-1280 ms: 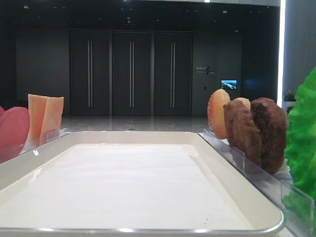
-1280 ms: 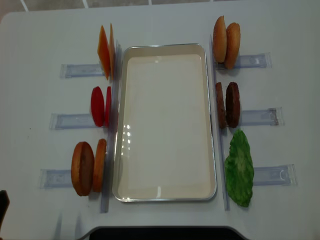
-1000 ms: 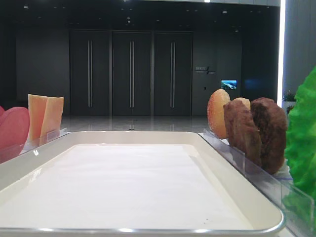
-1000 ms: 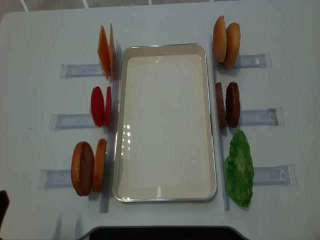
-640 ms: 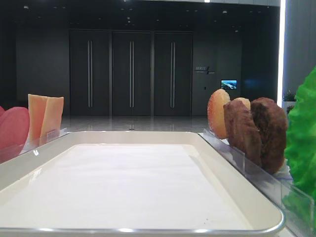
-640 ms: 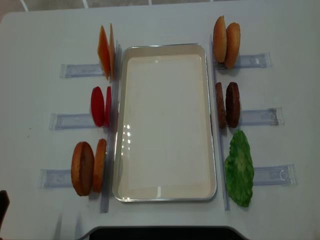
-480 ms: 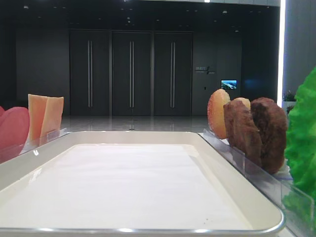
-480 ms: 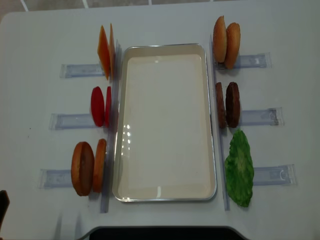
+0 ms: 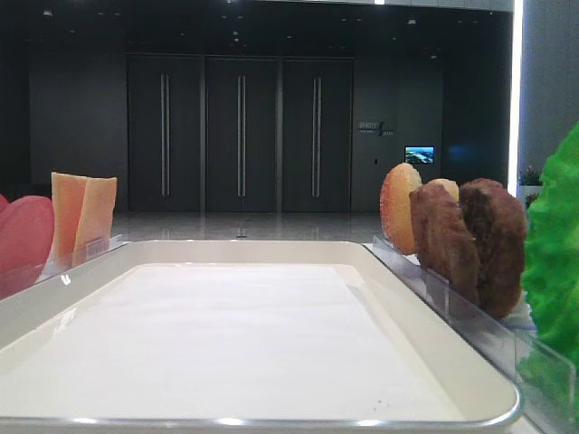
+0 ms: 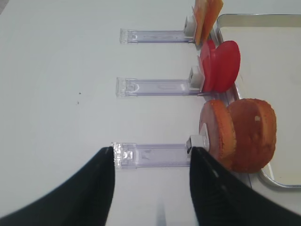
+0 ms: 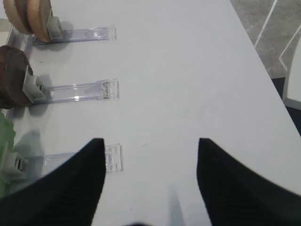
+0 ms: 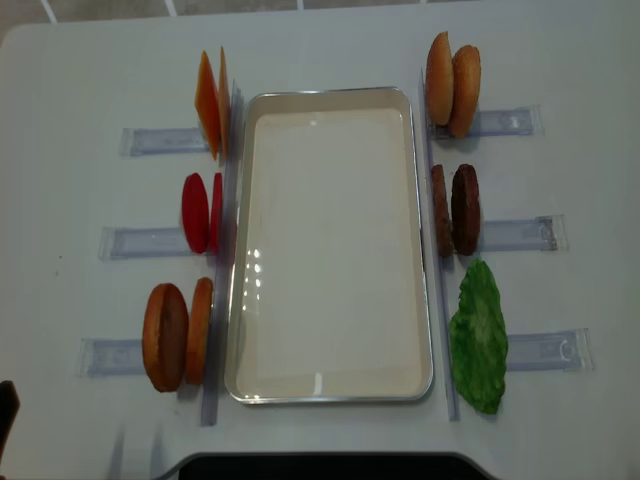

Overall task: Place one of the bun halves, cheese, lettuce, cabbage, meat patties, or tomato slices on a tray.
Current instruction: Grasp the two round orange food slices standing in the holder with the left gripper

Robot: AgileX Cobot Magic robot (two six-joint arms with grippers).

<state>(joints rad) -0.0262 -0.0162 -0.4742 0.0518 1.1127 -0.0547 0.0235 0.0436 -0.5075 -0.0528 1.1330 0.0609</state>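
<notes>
While the tray (image 12: 330, 245) is lying bare at table centre, cheese (image 12: 211, 104), tomato slices (image 12: 200, 212) and bun halves (image 12: 178, 335) are standing left; buns, meat patties (image 12: 456, 209), lettuce (image 12: 478, 336) right. Left gripper (image 10: 151, 188) and right gripper (image 11: 150, 183) are hovering spread.

Both grippers (image 10: 153, 162) (image 11: 150, 174) open, empty

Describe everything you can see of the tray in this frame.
The tray is a large cream-white rectangle with rounded corners, a glossy raised rim and a flat white bottom that looks like paper. It lies flat mid-table, long side running away from the robot, and nothing lies in it. Clear strips run along both long sides; whether they touch the rim I cannot tell. Ceiling lights glint on its surface near the left rim.
</notes>
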